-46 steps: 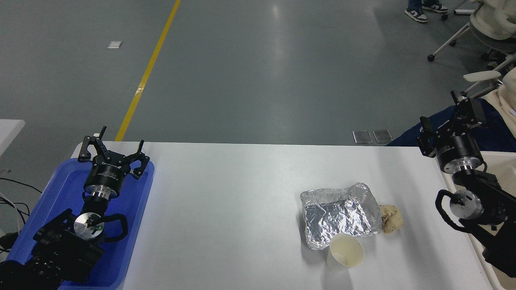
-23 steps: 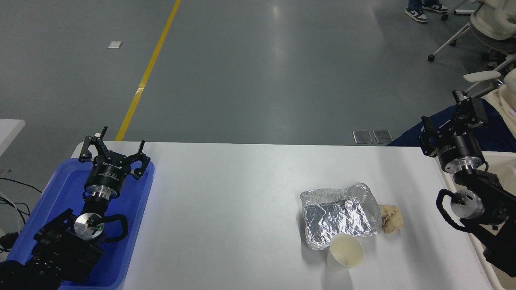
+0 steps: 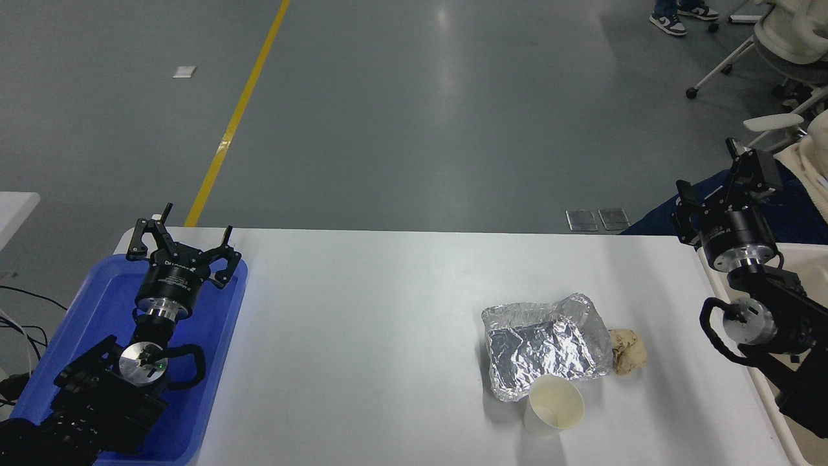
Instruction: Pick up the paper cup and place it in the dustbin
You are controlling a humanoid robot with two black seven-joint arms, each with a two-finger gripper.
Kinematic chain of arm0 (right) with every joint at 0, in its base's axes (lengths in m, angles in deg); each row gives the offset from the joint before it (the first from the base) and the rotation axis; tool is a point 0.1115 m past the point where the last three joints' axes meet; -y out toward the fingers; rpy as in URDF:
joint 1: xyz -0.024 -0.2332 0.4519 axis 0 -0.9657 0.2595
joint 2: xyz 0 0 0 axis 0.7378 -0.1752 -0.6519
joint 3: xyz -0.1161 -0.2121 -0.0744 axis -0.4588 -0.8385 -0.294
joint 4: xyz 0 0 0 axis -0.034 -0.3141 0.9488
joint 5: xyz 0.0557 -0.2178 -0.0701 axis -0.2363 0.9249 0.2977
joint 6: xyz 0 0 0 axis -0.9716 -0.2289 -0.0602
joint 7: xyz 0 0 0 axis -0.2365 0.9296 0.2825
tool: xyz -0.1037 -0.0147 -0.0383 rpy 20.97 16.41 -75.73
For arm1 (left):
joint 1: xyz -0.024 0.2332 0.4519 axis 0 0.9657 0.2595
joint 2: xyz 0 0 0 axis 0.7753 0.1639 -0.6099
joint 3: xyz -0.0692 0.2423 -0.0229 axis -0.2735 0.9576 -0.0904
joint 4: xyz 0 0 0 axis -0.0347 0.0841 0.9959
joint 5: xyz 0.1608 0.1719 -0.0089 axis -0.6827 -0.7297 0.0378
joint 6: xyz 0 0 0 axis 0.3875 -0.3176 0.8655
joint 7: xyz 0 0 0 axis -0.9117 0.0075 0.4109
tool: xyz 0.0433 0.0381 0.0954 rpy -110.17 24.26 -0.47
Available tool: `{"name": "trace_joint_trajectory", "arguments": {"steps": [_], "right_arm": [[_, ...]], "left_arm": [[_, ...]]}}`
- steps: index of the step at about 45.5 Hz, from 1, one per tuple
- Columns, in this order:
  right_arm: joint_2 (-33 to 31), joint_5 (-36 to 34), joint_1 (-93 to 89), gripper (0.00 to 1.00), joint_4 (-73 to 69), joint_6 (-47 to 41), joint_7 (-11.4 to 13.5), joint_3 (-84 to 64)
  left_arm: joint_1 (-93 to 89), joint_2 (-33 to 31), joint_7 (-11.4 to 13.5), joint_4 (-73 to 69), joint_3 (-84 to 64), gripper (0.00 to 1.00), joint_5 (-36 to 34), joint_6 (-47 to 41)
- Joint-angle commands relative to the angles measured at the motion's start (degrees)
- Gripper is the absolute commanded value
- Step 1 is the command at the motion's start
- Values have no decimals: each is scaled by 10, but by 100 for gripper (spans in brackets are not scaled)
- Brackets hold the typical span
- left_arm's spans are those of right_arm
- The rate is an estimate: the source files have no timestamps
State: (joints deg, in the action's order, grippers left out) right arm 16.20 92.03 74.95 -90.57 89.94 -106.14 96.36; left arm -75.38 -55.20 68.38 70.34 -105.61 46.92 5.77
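Note:
The paper cup [image 3: 554, 405] stands upright on the white table [image 3: 388, 323] near the front right, its open mouth facing up. It touches the front edge of a crumpled foil tray [image 3: 546, 343]. The beige dustbin [image 3: 808, 265] stands off the table's right edge, mostly hidden by my right arm. My right gripper [image 3: 711, 173] is open and empty, raised above the table's far right corner and the bin's rim, well back and right of the cup. My left gripper [image 3: 178, 238] is open and parked over a blue tray [image 3: 103, 304] at the lower left.
A small tan doughy lump [image 3: 629, 351] lies against the foil tray's right side. Office chairs [image 3: 776, 58] and a person's shoes [image 3: 679, 16] are on the floor at the far right. A yellow line [image 3: 239, 110] runs across the grey floor.
My right gripper has drifted slightly to the right and a little up, further over the bin. The cup, the foil tray and the left arm have not moved.

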Motion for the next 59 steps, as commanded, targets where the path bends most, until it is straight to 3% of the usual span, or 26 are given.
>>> {"name": "trace_joint_trajectory", "arguments": {"steps": [1,12,31,41,49,52,59], "right_arm": [[-16,1,-1,100,0,-4,1,-5],[-24,1,-6,100,-11,-4,1,-47],[-159,-2,250,100,-92,-10,-1,-563],[-117,-1,494,100,-94,-13,-1,-956],[-83,1,597,100,-110,-39,-3,-1124],[-76,2,640,100,-121,-83,-4,-1180],[9,-2,738,100,-156,-263,2,-1287]], "left_arm": [[0,0,0,0,0,100,0,0],[0,0,0,0,0,100,0,0],[0,0,0,0,0,100,-1,0],[0,0,0,1,1,100,-1,0],[0,0,0,1,0,100,-1,0],[0,0,0,1,1,100,-1,0],[0,0,0,1,0,100,-1,0]]}}
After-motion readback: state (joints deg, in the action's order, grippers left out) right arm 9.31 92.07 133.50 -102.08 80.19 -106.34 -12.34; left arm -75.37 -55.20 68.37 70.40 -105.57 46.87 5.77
